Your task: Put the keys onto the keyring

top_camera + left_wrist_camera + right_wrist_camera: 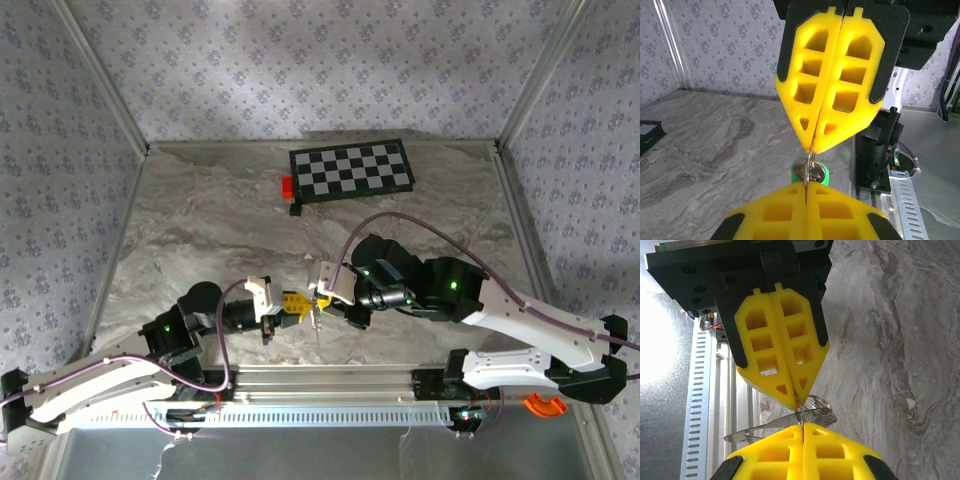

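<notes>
Pinches the keyring in the fully closed left gripper against a key in the closed right gripper, over the table's near side; risks twisting the thin key loose.

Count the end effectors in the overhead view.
2. Left end effector, shut, front-centre of the table; right end effector, shut, just right of it, tip to tip. None looks hidden.
</notes>
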Robot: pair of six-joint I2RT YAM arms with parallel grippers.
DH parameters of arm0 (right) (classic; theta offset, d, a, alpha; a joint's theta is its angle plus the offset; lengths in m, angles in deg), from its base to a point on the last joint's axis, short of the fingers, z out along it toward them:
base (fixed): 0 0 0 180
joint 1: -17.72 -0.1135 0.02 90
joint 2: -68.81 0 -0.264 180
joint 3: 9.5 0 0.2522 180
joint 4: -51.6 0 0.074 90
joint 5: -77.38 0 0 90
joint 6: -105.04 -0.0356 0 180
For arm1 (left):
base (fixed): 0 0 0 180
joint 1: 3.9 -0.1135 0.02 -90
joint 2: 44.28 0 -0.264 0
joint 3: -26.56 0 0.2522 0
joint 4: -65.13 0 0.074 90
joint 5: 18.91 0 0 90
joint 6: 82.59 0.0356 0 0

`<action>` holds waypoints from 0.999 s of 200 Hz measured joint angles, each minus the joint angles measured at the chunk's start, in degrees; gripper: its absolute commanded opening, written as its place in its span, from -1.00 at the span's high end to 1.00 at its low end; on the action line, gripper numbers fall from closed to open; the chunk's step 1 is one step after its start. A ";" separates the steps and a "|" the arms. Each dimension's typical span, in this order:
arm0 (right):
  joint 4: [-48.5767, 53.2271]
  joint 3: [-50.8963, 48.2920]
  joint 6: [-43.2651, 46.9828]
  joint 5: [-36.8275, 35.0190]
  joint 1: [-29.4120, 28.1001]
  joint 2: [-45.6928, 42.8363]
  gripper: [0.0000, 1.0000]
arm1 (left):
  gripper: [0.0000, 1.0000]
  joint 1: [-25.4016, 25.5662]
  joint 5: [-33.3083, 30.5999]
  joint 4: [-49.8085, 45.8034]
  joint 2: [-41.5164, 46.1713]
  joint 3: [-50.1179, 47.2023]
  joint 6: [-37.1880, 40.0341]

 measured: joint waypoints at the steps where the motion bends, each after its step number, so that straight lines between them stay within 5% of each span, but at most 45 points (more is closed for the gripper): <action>1: 0.00 0.00 0.00 0.00 0.00 0.00 1.00 | 1.00 0.00 0.00 0.02 0.02 0.00 0.00; 200: -1.11 -1.75 -1.27 -0.46 0.11 -1.99 1.00 | 1.00 0.00 0.00 0.00 0.11 0.00 0.00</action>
